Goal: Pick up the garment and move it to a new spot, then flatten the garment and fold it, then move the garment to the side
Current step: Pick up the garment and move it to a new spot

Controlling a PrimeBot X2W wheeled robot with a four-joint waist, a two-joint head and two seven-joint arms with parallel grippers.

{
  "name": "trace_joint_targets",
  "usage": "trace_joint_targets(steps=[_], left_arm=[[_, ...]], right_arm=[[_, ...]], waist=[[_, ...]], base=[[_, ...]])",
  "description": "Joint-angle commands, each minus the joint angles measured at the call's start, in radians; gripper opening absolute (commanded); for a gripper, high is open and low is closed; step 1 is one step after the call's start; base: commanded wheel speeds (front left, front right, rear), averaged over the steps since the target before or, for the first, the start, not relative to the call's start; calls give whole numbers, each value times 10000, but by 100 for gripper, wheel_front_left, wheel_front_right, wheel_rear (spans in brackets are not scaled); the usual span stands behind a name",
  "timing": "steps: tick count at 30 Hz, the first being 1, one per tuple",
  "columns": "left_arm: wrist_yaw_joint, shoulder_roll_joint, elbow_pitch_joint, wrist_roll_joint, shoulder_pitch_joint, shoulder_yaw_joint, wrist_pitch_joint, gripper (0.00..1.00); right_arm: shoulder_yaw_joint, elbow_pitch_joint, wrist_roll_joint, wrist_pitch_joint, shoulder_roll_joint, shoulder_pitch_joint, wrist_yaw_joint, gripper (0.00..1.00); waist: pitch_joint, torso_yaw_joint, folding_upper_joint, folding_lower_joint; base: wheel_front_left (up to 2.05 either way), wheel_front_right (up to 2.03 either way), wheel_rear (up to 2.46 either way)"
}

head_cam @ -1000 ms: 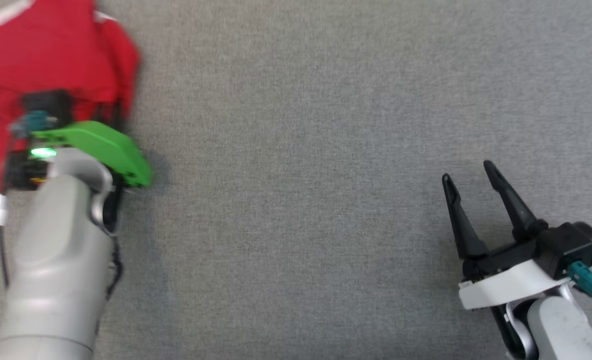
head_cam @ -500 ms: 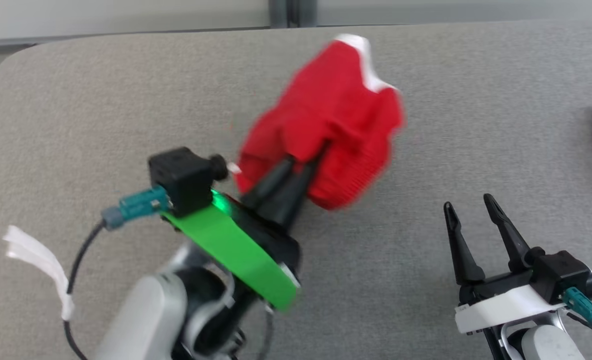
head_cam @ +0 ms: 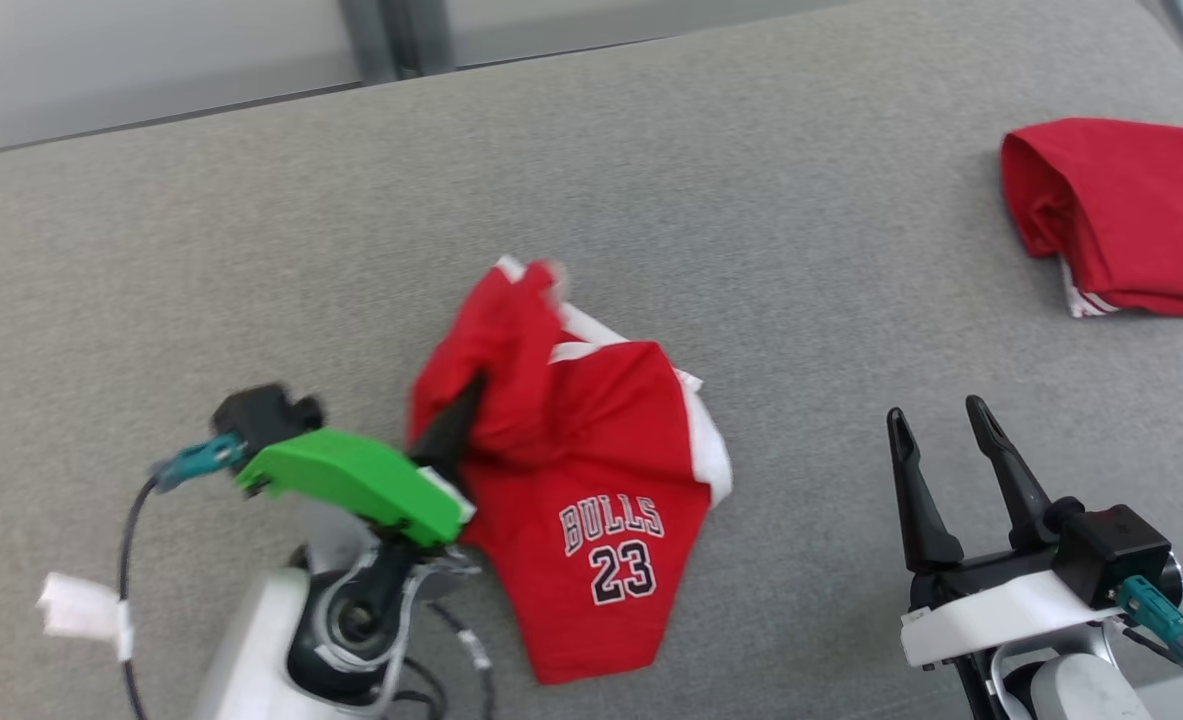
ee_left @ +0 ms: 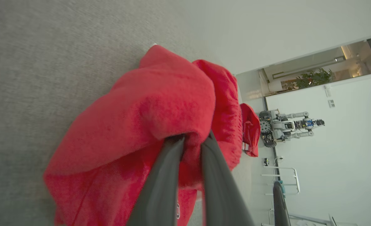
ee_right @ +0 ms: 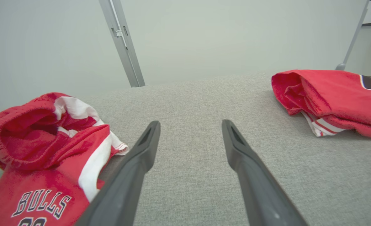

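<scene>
The garment (head_cam: 591,470) is a pair of red shorts with white trim and "BULLS 23" lettering, lying crumpled in the middle of the grey table (head_cam: 251,250). My left gripper (head_cam: 461,405) is shut on a bunched fold at its left edge. In the left wrist view the two fingers pinch red cloth (ee_left: 160,103) between their tips, gripper (ee_left: 192,141). The shorts also show at the left of the right wrist view (ee_right: 47,150). My right gripper (head_cam: 936,420) hovers open over bare table to the right of the shorts, gripper (ee_right: 190,125), nothing between its fingers.
A second red garment (head_cam: 1121,215) lies folded at the table's far right, garment (ee_right: 332,97). The table's far edge meets a pale wall with a metal post (head_cam: 391,35). Another robot (ee_left: 282,127) stands far off in the room.
The camera has swung, so the whole picture has shifted. The left gripper has risen and the shorts, bunched in the air half a second ago, now lie spread on the table. Right gripper has moved, still open.
</scene>
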Motion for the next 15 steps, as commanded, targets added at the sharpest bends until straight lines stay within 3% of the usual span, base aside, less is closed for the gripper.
trace_joint_targets(steps=[1, 2, 3, 4, 5, 8, 10, 12, 15], left_arm=[[66, 211, 807, 140, -253, 380, -463, 0], [43, 287, 1502, 302, -347, 563, -819, 1], [-48, 255, 1978, 357, -391, 660, -1087, 26], [-227, 218, 2390, 397, -450, 791, -1459, 71], [-372, 227, 2714, 510, -471, 846, -1734, 100], [-1160, 433, 3343, 1053, -488, 791, -2852, 100], [-1415, 790, 3515, 2041, -351, 467, -3826, 100], [-1398, 867, 3551, 2791, -37, 272, -4747, 100], [-1144, 1048, 3223, 3971, 586, 243, -5279, 100]], right_arm=[[28, 53, 75, -30, 30, 47, -3, 100], [22, 82, 74, -30, 56, 38, -3, 100], [-12, 88, 85, -30, 72, 58, -3, 100], [-47, 101, 82, -30, 84, 106, -3, 100], [-77, 105, 71, -30, 93, 163, -3, 100], [-134, 133, -63, -30, 88, 308, -3, 100], [-178, 108, -153, -30, -11, 378, -3, 100], [-271, 59, -239, -30, -120, 495, -3, 100], [-478, -42, -351, -30, -254, 701, -3, 100]], waist=[[177, -654, 0, 0], [162, -726, 0, 0], [147, -744, 0, 0], [106, -738, 0, 0], [70, -722, 0, 0], [-149, -554, 0, 0], [-346, -421, 0, 0], [-607, -242, 0, 0], [-1080, 43, 0, 0]], base=[[0, 0, 0], [0, 0, 0], [0, 0, 0], [0, 0, 0], [0, 0, 0], [0, 0, 0], [0, 0, 0], [0, 0, 0], [0, 0, 0]])
